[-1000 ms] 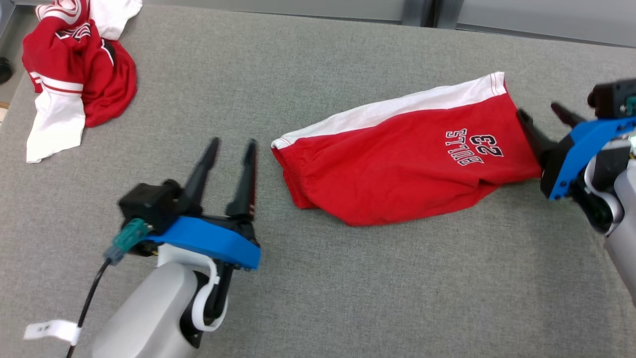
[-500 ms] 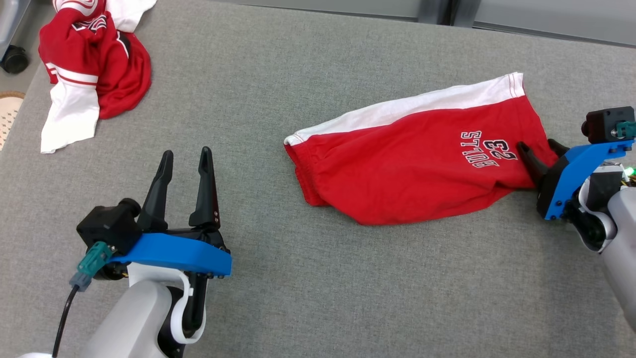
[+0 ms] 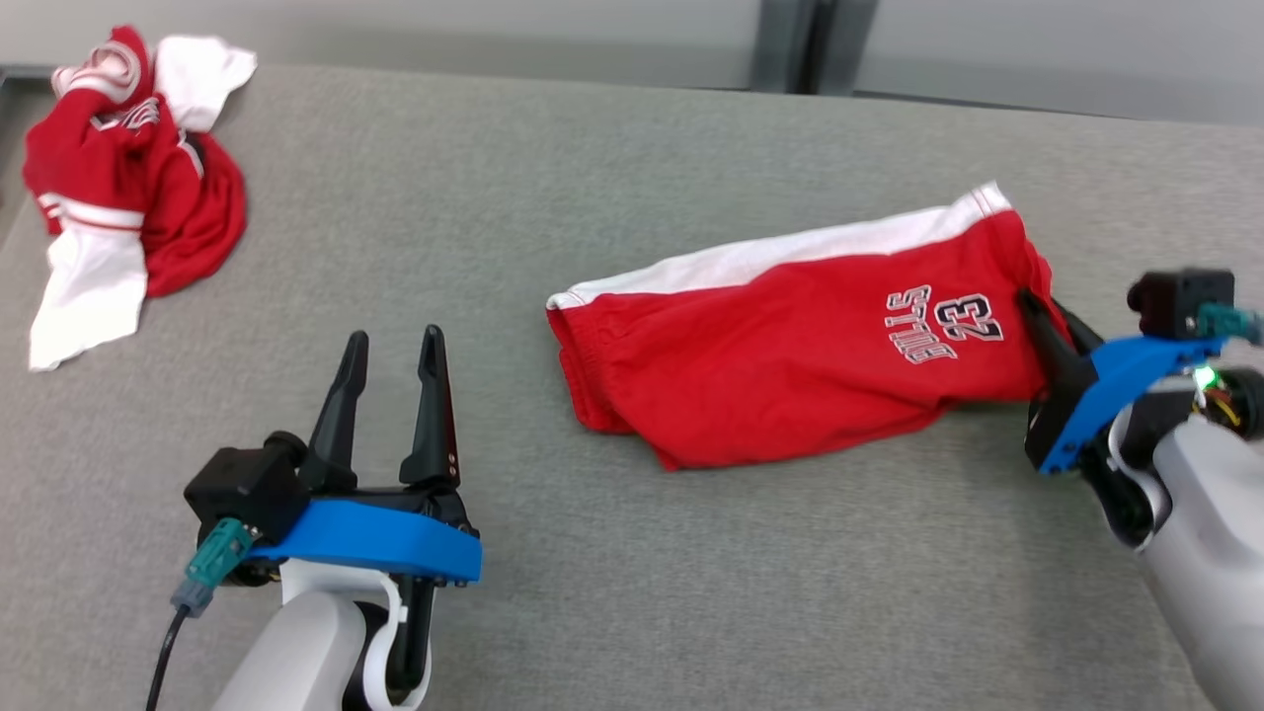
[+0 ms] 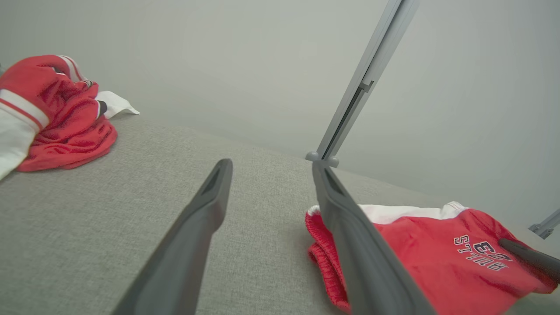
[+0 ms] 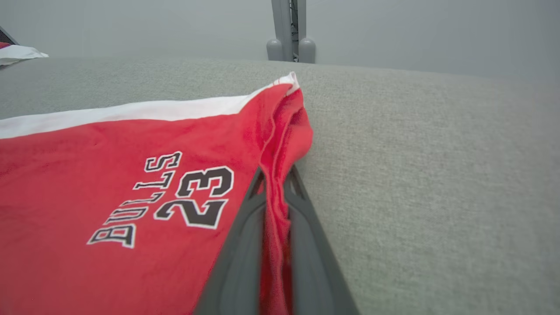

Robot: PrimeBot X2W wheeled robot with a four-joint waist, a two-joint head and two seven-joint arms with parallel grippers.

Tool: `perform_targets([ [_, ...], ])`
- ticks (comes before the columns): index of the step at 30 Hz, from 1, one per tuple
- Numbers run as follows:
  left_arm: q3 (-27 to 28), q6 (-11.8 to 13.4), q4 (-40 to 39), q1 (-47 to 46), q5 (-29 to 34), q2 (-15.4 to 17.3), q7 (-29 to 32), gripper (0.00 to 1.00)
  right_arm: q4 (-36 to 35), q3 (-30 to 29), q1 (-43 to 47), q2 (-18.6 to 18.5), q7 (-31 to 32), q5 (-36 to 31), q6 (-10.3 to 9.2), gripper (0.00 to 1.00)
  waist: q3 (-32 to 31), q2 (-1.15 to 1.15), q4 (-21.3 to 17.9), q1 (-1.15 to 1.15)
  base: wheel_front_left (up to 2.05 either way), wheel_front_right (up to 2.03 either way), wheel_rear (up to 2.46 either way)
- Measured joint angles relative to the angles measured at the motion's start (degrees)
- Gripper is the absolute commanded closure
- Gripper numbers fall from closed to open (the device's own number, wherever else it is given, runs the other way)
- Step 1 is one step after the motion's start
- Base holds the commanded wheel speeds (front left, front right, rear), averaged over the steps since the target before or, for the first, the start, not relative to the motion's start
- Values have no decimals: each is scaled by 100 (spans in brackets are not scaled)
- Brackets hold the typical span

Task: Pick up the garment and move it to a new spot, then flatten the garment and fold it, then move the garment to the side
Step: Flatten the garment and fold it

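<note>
The garment (image 3: 790,355) is a pair of red shorts with a white side stripe and "BULLS 23" print, lying folded on the grey table (image 3: 612,178). My right gripper (image 3: 1047,316) is shut on the garment's right hem; in the right wrist view a fold of red cloth (image 5: 275,197) is pinched between its dark fingers (image 5: 238,258). My left gripper (image 3: 393,344) stands open to the left of the garment, nothing between its fingers. In the left wrist view the garment (image 4: 437,258) lies just right of the left gripper (image 4: 271,164).
A second red and white garment (image 3: 118,188) lies crumpled at the table's far left corner, also in the left wrist view (image 4: 52,118). A grey wall with a metal post (image 3: 785,44) runs behind the table.
My right gripper has closed on the garment's right hem, which is now drawn up between its fingers. The left arm has stayed to the left of the garment's left end. The head camera has shifted.
</note>
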Motion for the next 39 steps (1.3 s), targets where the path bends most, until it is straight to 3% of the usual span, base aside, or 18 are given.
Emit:
perform_targets([
  [6,34,-121,11,260,48,-144,0,0,14,-450,669,182,-587,87,1,100,-311,0,-362,0,0,0,0],
  [14,16,-147,107,488,71,-203,0,0,-36,-1131,1452,489,-873,2,0,100,-646,0,-804,0,0,0,0],
  [23,-9,-152,245,527,98,-274,0,0,-293,-1538,1339,834,-916,-498,0,100,-704,0,-725,0,0,0,0],
  [31,-4,-225,328,524,99,-402,0,0,-750,-1071,659,1694,-537,-914,0,100,-714,0,-474,0,0,0,0],
  [39,22,-299,396,498,149,-500,0,0,-506,-335,439,1892,-114,-790,-1,100,-682,0,-185,0,0,0,0],
])
